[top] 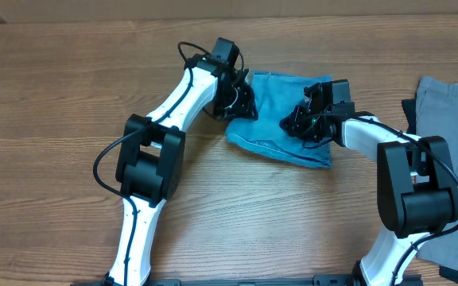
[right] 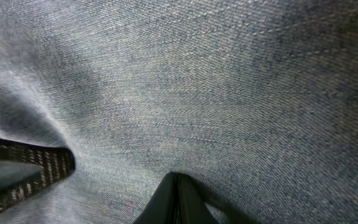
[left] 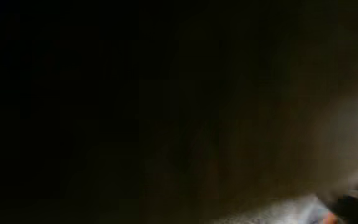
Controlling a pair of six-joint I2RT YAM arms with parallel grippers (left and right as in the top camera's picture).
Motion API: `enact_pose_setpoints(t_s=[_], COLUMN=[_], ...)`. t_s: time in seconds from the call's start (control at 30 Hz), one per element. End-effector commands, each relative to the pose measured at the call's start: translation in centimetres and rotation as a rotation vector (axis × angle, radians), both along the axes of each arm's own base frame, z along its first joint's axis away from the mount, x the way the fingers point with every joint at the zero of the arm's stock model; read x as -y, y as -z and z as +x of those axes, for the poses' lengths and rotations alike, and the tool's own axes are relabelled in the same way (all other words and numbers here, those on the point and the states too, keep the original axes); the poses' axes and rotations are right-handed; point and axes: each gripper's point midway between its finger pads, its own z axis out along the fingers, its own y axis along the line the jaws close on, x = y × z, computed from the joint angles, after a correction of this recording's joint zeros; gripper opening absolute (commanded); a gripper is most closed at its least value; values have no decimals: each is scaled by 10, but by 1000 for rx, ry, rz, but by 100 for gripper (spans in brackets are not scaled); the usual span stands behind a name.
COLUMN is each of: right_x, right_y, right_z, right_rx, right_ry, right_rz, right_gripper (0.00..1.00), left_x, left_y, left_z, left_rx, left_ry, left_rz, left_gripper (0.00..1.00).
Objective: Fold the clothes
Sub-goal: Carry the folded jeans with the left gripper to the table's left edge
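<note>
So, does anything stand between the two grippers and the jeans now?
Nothing visible does. The left gripper and the right gripper are both down on the jeans, one at each side. The right wrist view shows only denim and black gripper fingers.

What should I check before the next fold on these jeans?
1. Jeans gathered into a compact bundle: ok.
2. Left gripper at the bundle's left edge: ok; open or shut: cannot tell.
3. Left wrist view usable: not ok, nearly black.
4. Right gripper shut, down on the denim: ok; whether it pinches fabric: cannot tell.
5. Grey clothes at the right edge lie apart from the bundle: ok.
</note>
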Motion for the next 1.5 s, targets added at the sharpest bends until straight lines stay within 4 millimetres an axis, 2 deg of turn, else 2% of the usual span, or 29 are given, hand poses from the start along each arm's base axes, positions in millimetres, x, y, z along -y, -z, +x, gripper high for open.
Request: enact_pose_setpoints(t_s=[0.0, 0.1, 0.13, 0.53, 0.63, 0.67, 0.77, 0.83, 0.87, 0.9, 0.93, 0.97, 1.0, 1.03, 1.07, 1.17, 1.27, 1.3, 1.37, 1.47], right_x=[-8, -8, -8, -9, -6, 0, 13, 22, 30, 36, 48, 59, 68, 79, 96, 129, 161, 167, 180, 189], right_y=[49, 49, 49, 47, 36, 21, -32, -78, -108, -124, -152, -171, -183, -199, -217, -239, -241, -239, -230, -219], right_z=[-39, -39, -39, -39, -34, -25, -5, 6, 10, 10, 9, 6, 4, -1, -9, -28, -45, -48, -57, -64], right_rx=[-164, -164, -165, -163, -139, -110, -26, 65, 118, 141, 173, 195, 209, 229, 254, 272, 239, 224, 175, 128], right_ry=[-29, -29, -29, -33, -25, -9, 19, 10, 13, 22, 49, 77, 97, 126, 171, 264, 367, 389, 434, 467], right_rz=[-20, -20, -20, -13, -4, 2, 9, 11, 7, 4, 2, 0, -3, -5, -11, -26, -76, -90, -119, -166], right_gripper=[4, 4, 4, 4, 4, 4, 18, 30, 33, 33, 33, 33, 33, 38, 50, 68, 86, 89, 99, 100], left_x=[45, 45, 43, 23, 18, 15, 5, -2, -7, -12, -18, -26, -31, -39, -49, -76, -104, -110, -131, -158], left_y=[-22, -23, -23, -21, -21, -21, -20, -22, -23, -24, -25, -26, -27, -29, -32, -43, -67, -73, -103, -150], left_z=[-20, -18, -17, -3, 1, 3, 9, 13, 15, 17, 20, 24, 27, 31, 36, 48, 59, 61, 68, 73], left_rx=[-54, -54, -54, -41, -28, -21, -8, -8, -8, -9, -11, -13, -12, -10, -8, 19, 64, 77, 138, 242], left_ry=[85, 81, 78, 17, 0, -7, -31, -47, -56, -68, -83, -103, -116, -136, -169, -230, -285, -297, -336, -388], left_rz=[-215, -220, -220, -178, -149, -137, -107, -106, -105, -105, -103, -104, -103, -103, -94, -74, -80, -83, -99, -109], left_gripper=[27, 6, 4, 4, 4, 4, 4, 4, 4, 4, 4, 4, 4, 4, 4, 4, 4, 4, 4, 4])
